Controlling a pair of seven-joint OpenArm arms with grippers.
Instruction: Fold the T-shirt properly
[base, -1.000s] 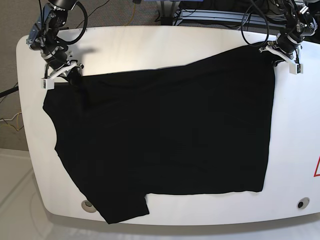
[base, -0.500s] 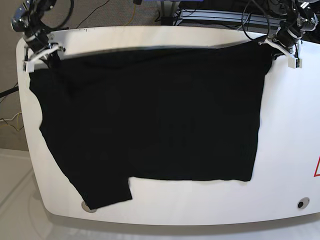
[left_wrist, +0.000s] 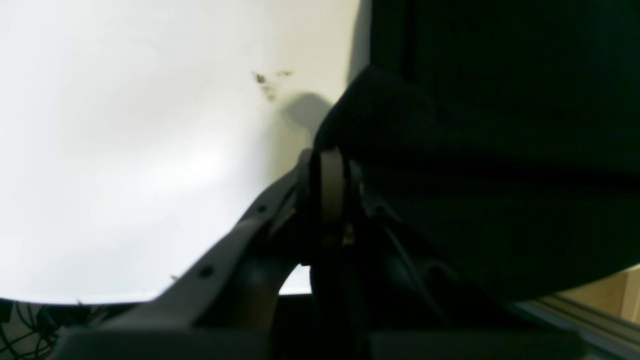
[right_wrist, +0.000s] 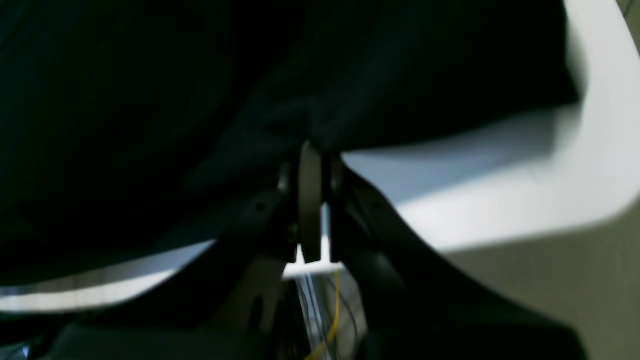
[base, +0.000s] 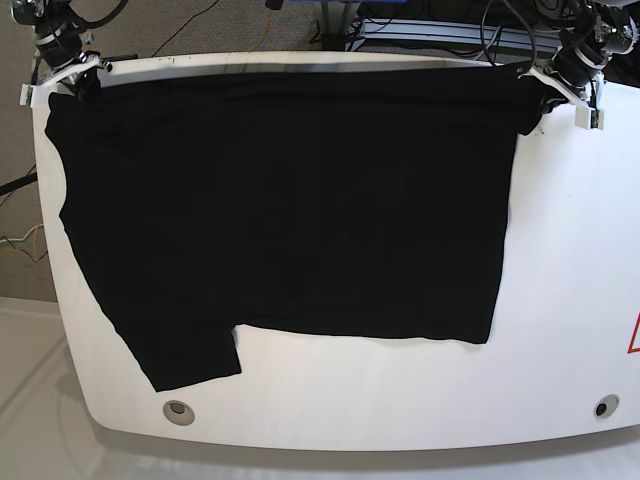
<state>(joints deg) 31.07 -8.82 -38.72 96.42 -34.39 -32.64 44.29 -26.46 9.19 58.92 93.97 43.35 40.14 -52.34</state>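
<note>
"black cloth, and how many pieces?"

"just one, the t-shirt (base: 290, 210). it's spread over the white tabletop (base: 400, 405), its top edge in the base view running near the table's far edge, and one short flap (base: 200, 368) poking out at the lower left."

"and the claws?"

"two. the left gripper (base: 548, 98) is pinching the t-shirt by its upper right corner in the base view. the right gripper (base: 92, 92) has its tips closed on the cloth near the upper left corner."

"what else can you count?"

"two round grommets (base: 178, 413) in the tabletop, one near each lower corner, plus one red-lined mark (base: 635, 335) cut off at the right border."

"do the wrist views add anything?"

"the left one shows small dark smudges (left_wrist: 267, 87) on the white surface, which i can't make out in the base view. the base view alone shows the grommets and both grippers together. neither wrist view gets the whole shirt."
</note>
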